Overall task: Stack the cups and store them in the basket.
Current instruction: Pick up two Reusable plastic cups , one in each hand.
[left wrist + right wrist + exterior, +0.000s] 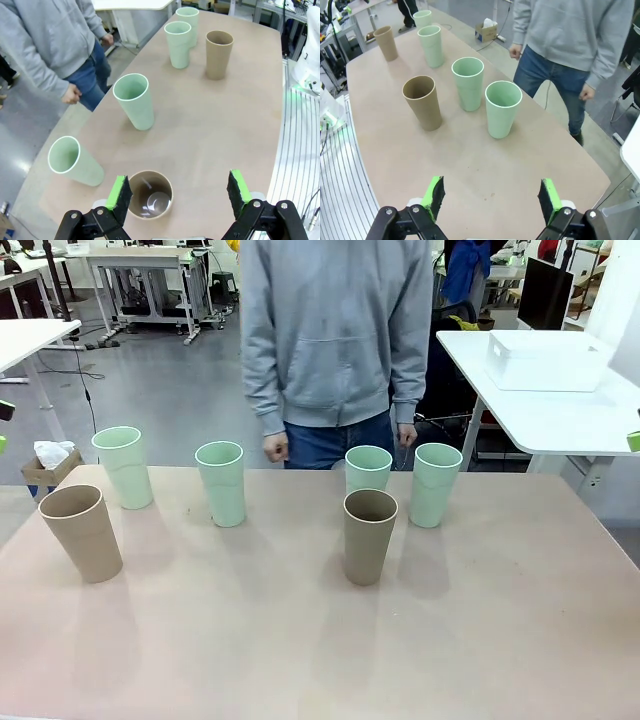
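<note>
Mint-green and tan cups stand upright on the pinkish-brown table (300,660), mouths up, none nested.

Four mint ones form a loose far row:
- the left mint cup (124,467)
- the second mint cup (221,483)
- the third mint cup (368,468)
- the right mint cup (437,484)

The left tan cup (81,532) stands nearer, close to the table's left edge. The middle tan cup (370,536) stands just in front of the third mint cup and hides its lower half in the front view; the right wrist view shows a gap between them.

The whole near half of the table is bare. Bare table also lies in the wide gap between the second and third mint cups and right of the right mint cup.

The white basket (547,360) sits on a separate white table (520,415) at far right, well apart from every cup; its inside is hidden.

The left gripper (178,192) is spread wide and holds nothing. It hangs over the left tan cup, and one green pad (120,192) covers part of the rim. The right gripper (491,197) is also spread wide and empty, above bare table at the right end, with the right mint cup the closest cup ahead.

A person in a grey hoodie (335,330) stands at the far edge with hands down, cut off at the picture top.
</note>
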Robot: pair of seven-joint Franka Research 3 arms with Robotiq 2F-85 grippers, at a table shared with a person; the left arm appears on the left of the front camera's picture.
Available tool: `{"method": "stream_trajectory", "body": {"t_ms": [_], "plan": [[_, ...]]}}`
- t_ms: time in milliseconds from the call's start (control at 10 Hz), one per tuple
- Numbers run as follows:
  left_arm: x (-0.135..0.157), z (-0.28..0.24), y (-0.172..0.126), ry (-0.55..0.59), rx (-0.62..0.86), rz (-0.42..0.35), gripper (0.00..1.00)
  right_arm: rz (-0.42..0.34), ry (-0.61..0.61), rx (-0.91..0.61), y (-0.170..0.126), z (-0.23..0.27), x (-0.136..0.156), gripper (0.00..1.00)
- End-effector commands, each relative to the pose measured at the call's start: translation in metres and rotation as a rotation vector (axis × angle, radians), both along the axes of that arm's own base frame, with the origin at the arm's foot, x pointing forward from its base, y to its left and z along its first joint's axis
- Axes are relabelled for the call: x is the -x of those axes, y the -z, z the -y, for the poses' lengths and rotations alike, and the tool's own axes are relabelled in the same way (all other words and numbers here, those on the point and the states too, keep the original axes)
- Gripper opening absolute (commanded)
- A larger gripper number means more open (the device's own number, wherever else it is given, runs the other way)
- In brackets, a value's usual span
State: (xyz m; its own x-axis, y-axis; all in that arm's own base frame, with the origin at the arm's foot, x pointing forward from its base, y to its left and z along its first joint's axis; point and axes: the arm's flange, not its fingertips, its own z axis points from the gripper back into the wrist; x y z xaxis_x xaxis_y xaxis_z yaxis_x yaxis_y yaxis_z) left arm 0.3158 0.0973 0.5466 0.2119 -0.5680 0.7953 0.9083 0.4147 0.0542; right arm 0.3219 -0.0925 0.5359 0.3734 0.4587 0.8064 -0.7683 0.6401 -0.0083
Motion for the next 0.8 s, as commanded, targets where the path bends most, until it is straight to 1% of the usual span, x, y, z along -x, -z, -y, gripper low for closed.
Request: {"method": "stream_trajectory", "body": {"t_ms": [0,700], "plan": [[-0.0027,-0.0005,-0.0021,0.018,0.016,0.018,1.0,0.017,-0.021,-0.003,-0.001,0.0024,-0.0011,1.0],[-0.0027,-0.0005,-0.0021,0.018,0.016,0.018,1.0,0.017,-0.021,-0.003,-0.001,0.0024,-0.0011,1.0]]}}
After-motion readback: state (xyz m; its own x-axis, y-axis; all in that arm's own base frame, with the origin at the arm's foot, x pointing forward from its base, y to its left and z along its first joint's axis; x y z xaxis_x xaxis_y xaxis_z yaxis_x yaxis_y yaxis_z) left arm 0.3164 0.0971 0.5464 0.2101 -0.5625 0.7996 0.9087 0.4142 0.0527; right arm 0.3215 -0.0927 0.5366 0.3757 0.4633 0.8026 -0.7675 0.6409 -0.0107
